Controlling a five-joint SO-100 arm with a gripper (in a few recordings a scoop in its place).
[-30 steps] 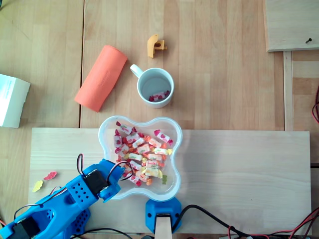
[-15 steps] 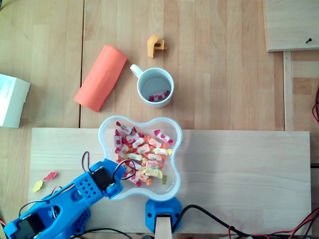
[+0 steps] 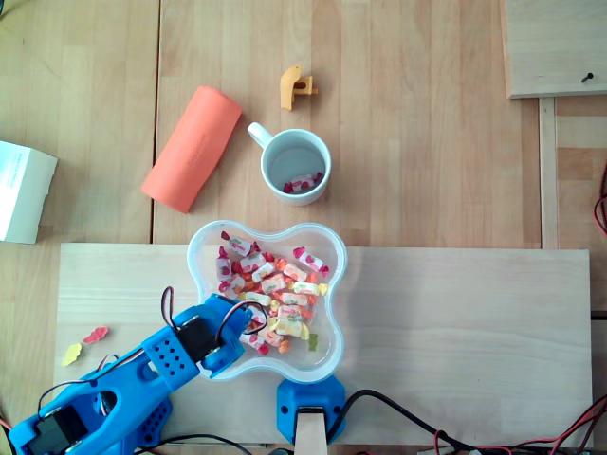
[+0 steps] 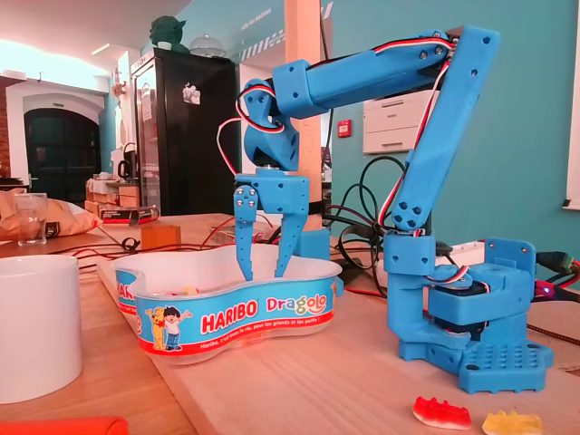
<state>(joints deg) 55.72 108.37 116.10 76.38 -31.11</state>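
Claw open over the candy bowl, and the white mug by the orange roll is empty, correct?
Not empty: the overhead view shows a few wrapped candies in the white mug. The claw is open over the candy bowl.

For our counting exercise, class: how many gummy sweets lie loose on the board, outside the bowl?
2. In the overhead view, the red gummy and the yellow gummy lie close together on the board, left of the arm; the arm may hide others.
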